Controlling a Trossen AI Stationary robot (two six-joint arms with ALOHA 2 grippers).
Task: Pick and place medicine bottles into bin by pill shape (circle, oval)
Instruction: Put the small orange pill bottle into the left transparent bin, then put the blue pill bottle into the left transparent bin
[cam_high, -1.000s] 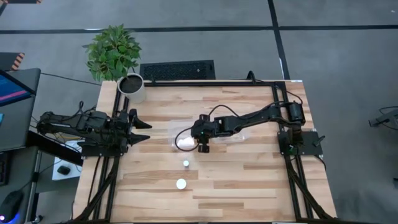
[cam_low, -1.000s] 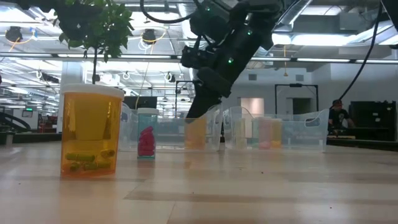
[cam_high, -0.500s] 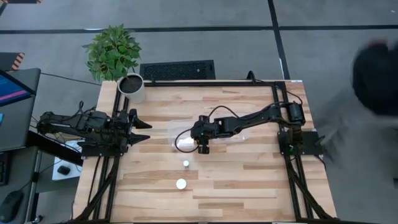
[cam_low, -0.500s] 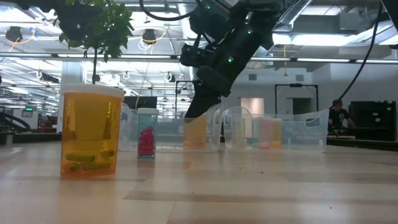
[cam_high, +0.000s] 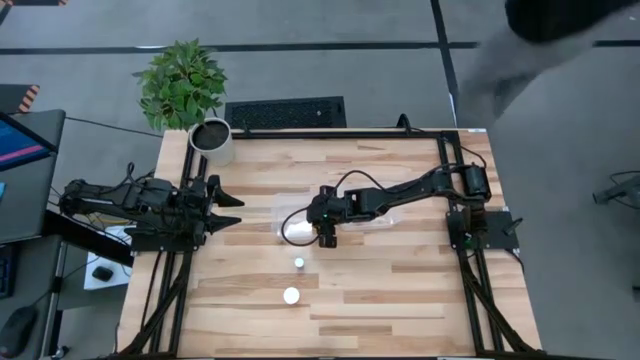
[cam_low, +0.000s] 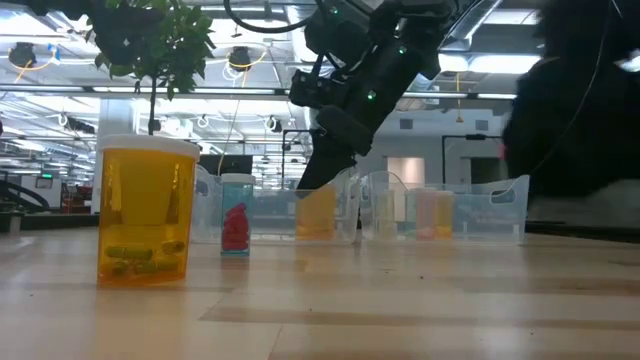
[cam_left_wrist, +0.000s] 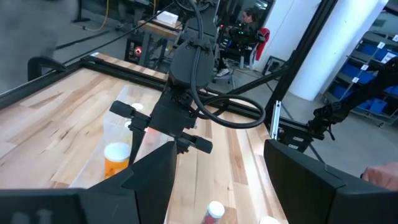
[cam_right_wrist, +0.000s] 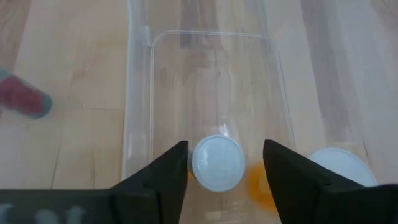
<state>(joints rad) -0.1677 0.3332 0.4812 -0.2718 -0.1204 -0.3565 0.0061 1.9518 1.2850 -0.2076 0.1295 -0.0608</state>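
My right gripper (cam_high: 325, 236) is open, pointing down into the left one of two clear plastic bins (cam_high: 285, 205). Its fingers stand on either side of a small white-capped bottle (cam_right_wrist: 216, 163) with an orange body, which is inside the bin. A wider white-capped bottle (cam_right_wrist: 339, 165) stands beside it in the bin (cam_high: 297, 231). On the table in front of the bin stand a small bottle of pink pills (cam_high: 299, 263) and a wide orange bottle (cam_high: 291, 295). My left gripper (cam_high: 232, 210) waits open at the table's left edge. My right gripper comes at the small bottle from above, one finger on each side of its white cap (cam_right_wrist: 216, 163). A gap shows between the cap and one finger (cam_right_wrist: 280, 171). The other finger (cam_right_wrist: 177, 168) is right beside the cap, and I cannot tell whether it touches.
The low view shows several more pale bottles (cam_low: 425, 213) in the right bin. A white plant pot (cam_high: 211, 140) stands at the far left corner, with a black grille (cam_high: 285, 112) behind the far edge. A person, blurred, passes beyond the table's far right (cam_high: 560, 20).
Both arms and the bottles have kept still. A person has moved past the table's right side toward the far side.
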